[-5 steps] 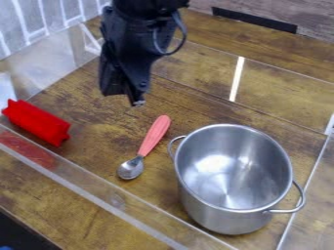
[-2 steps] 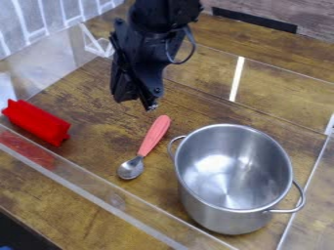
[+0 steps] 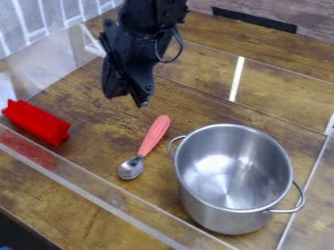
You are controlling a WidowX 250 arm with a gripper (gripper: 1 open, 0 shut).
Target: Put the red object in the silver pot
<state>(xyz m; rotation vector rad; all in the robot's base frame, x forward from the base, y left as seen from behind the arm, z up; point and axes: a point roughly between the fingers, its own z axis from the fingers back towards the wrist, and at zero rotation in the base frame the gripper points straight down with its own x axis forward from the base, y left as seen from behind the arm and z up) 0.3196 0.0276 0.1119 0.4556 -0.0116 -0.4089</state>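
Camera view: I'm holding the tool (image 3: 139,98) above the bench (image 3: 196,93), jaws open and gripping nothing.
The red object (image 3: 35,121) is lying at the left edge, well apart from the silver pot (image 3: 235,178) and the spoon (image 3: 145,147). I'm judging it a stiff, light block with smooth faces; I'm planning to pinch across its narrow width near the middle.

The arm (image 3: 146,20) is cut off by the top edge.
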